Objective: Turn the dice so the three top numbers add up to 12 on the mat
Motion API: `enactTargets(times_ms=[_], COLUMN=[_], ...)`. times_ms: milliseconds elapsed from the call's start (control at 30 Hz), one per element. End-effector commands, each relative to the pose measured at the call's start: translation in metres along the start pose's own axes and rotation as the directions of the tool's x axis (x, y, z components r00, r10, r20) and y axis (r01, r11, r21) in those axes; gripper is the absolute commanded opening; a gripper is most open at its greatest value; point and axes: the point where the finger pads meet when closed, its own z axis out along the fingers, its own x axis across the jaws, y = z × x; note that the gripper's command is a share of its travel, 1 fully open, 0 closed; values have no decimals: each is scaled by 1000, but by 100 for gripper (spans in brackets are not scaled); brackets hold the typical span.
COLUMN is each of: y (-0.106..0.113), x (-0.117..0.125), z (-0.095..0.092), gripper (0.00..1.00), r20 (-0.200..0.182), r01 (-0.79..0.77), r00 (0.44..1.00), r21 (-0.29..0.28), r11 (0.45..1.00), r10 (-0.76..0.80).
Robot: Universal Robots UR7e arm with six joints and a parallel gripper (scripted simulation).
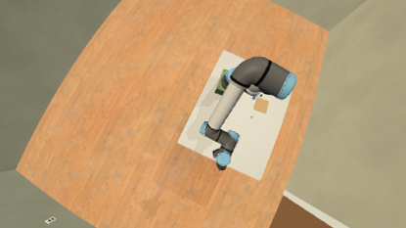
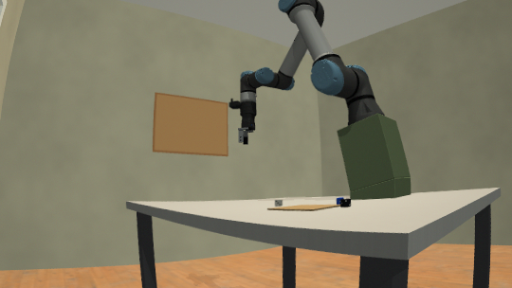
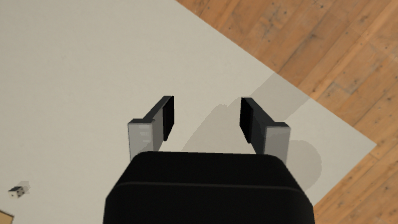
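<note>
A tan mat (image 2: pixel 303 207) lies flat on the white table; it also shows in the top view (image 1: pixel 261 105). A small grey die (image 2: pixel 278 202) (image 1: pixel 251 117) sits on the table just off the mat's one end, apart from it. A blue die (image 2: pixel 339 201) and a black die (image 2: pixel 346 203) sit close together at the mat's other end, near the arm's base; whether they touch the mat I cannot tell. Their top faces are too small to read. My gripper (image 2: pixel 244 138) is open and empty, high above the table near its corner, far from the dice. In the wrist view the gripper (image 3: pixel 206 120) points down at bare table, with the grey die (image 3: pixel 19 190) at the lower left.
The arm's green base block (image 2: pixel 374 158) stands on the table behind the mat. The table's corner and edge (image 3: pixel 350 130) lie just right of the fingers, with wooden floor beyond. A cork board (image 2: pixel 191 124) hangs on the far wall.
</note>
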Motion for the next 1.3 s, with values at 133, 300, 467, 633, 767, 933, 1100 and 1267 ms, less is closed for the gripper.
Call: enactTargets(times_ms=[133, 300, 467, 633, 767, 933, 1100, 1267], y=[0, 0, 0, 0, -1, -1, 0, 8], x=[0, 0, 0, 0, -7, -32, -57, -116], z=[-1, -1, -1, 0, 3, 14, 24, 48], gripper=[100, 100, 100, 100, 100, 100, 100, 100], r20=[-1, -1, -1, -1, 0, 1, 3, 7], r01=[0, 0, 0, 2, 23, 98, 175, 351], r00=[1000, 1000, 1000, 1000, 1000, 995, 985, 936], r21=[1, 1, 1, 1, 0, -4, -7, -14], r11=[1000, 1000, 1000, 1000, 1000, 995, 985, 936], r10=[0, 0, 0, -2, -23, -98, -175, -351])
